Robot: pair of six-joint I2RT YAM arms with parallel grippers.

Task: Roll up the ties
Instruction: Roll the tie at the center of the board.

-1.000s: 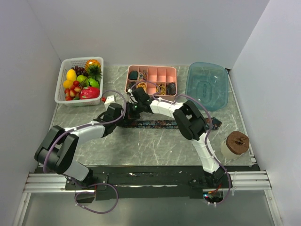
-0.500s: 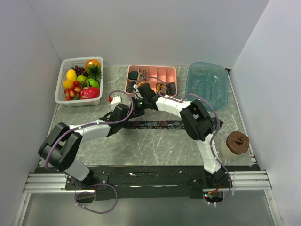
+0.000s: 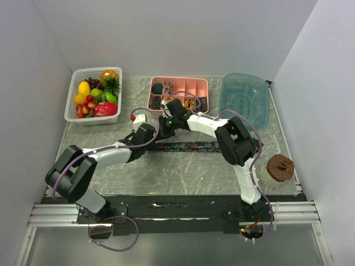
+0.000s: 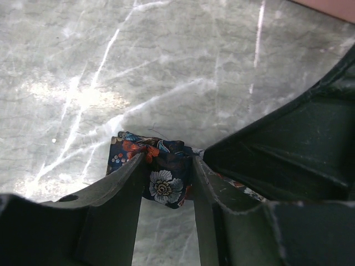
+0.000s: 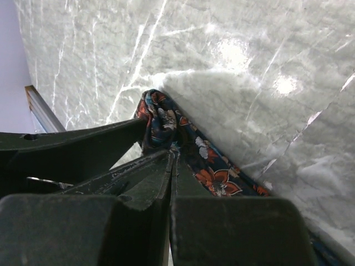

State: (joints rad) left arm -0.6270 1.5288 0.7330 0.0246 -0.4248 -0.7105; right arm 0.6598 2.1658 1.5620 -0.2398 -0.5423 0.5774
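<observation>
- navy paisley cloth is bunched into a small roll (image 4: 163, 180) at one end of the tie (image 3: 186, 146), and both pincers meet at that roll, a little toward the far edge from the middle of the table (image 3: 183, 172).
- the rest of the tie lies flat as a strip parallel to the near edge, running from the roll toward the right edge until it passes under the right arm.
- left pincer (image 4: 167, 164): its fingers stand apart on either side of the roll and touch the cloth on both sides. they are wider than a moment ago, so this looks like a grip being eased, but i cannot tell whether they still press.
- right pincer (image 5: 171, 158): clenched tight, with its tips right at the roll. whether a fold is caught between them is not clear.
- against the earlier frames, the flat strip is not plainly shorter. its end still shows just beyond the right arm toward the right edge.
- both wrists have shifted slightly toward the right edge.
- judgement: rolling is under way but far from finished, since much of the tie lies unrolled. the left pincer looks to be letting go to take a fresh hold, and the loose roll could spring open meanwhile.
</observation>
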